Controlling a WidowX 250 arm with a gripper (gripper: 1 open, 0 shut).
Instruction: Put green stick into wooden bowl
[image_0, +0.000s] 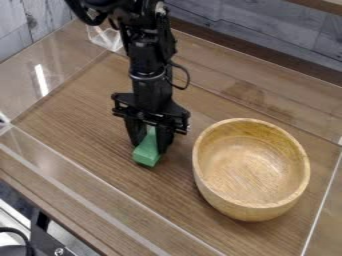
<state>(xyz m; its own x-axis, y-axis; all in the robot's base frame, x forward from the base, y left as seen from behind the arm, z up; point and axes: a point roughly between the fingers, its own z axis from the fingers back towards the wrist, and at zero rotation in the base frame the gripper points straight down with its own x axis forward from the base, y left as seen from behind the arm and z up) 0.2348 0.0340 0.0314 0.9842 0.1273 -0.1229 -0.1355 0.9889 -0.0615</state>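
The black robot arm (144, 55) comes down from the far left of the scene and points its pincer (148, 137) straight down at the wooden tabletop (94, 115). The pincer's dark fingers (130, 127) are drawn in narrow, closed on the upper part of the green stick (148, 150), which shows below and between them. The lower end of the green stick sits at the tabletop; whether it rests there or is just lifted cannot be told from this view. The small block at its end cannot be made out.

The wooden bowl (251, 168) stands on the tabletop to the right of the pincer and a little nearer, upright, its pale inside showing the grain. Its left rim is near the green stick but apart from it, with a strip of bare tabletop between them.

A clear plastic wall (54, 70) runs round the tabletop, its edges catching the light at the left and near sides. Beyond the far side there is a grey plank wall (254, 25)
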